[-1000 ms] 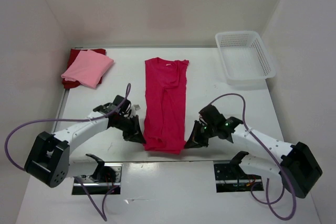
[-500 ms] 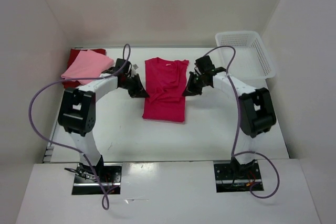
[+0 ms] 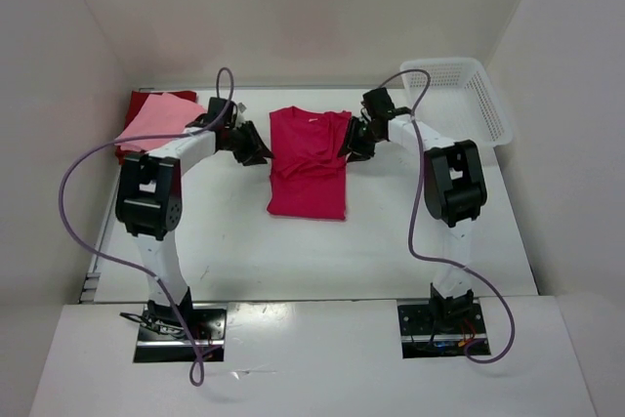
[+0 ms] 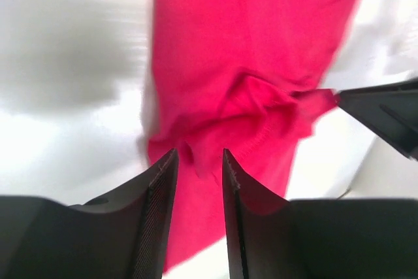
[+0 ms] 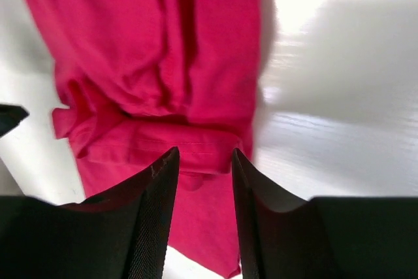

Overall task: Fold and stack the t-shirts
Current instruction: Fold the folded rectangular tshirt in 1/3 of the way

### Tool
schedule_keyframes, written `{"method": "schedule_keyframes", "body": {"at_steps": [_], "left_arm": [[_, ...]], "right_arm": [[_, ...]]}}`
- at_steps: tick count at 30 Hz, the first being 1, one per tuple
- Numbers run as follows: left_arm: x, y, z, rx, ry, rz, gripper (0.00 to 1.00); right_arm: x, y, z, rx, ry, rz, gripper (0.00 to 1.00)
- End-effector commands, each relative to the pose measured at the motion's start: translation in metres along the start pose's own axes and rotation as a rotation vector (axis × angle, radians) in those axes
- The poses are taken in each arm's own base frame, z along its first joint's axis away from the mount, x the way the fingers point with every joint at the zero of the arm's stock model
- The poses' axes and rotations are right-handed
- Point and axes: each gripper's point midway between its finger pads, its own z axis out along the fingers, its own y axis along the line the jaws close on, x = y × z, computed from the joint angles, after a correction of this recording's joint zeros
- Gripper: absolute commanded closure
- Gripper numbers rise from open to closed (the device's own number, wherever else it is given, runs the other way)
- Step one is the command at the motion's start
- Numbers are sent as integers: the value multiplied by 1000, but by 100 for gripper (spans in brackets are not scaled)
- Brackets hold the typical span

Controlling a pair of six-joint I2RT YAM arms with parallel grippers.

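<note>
We see a white table (image 3: 410,241) between pale walls (image 3: 293,7). Toward its far edge, centred, the bright crimson cloth t-shirt (image 3: 308,178) lies doubled over and rumpled; our left hand (image 3: 262,154) and right hand (image 3: 348,148) each let go of it.

Bare table (image 3: 293,251) lay open on the near side of the crimson shirt (image 3: 308,178). The pink shirt (image 3: 161,124) sat just outside the left gripper (image 3: 263,156), and the basket (image 3: 488,109) stood beyond the right gripper (image 3: 349,149).

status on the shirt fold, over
Both letting go of crimson shirt hem: left gripper, right gripper, up near collar. Shirt doubled over, centre. Stacked pink shirt far left, basket far right, neither in the way.
</note>
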Motion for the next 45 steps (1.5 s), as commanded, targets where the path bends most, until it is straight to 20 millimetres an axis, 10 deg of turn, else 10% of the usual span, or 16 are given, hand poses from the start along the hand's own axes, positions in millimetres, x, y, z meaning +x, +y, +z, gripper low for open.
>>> {"method": "schedule_keyframes", "body": {"at_steps": [1, 5, 8, 22, 30, 38, 41, 45], "left_arm": [[-20, -44, -48, 108, -154, 52, 59], [36, -64, -52, 161, -92, 98, 59], [92, -57, -29, 165, 19, 92, 60], [158, 16, 2, 33, 144, 30, 64], [164, 20, -5, 29, 149, 36, 64], [153, -1, -21, 62, 115, 57, 63], [145, -12, -29, 81, 82, 73, 61], [136, -21, -33, 94, 53, 86, 60]], "right_arm": [[-32, 33, -55, -58, -135, -52, 56], [-9, 34, -76, -87, -163, -50, 76], [35, 47, -52, -99, -64, -85, 100], [83, 94, 32, -98, 67, -186, 100], [38, 71, 55, 42, -206, -160, 100], [-89, 139, -6, 4, -613, -99, 100], [-82, 159, -30, -62, -567, -128, 100], [-12, 136, -25, -115, -349, -132, 99]]}}
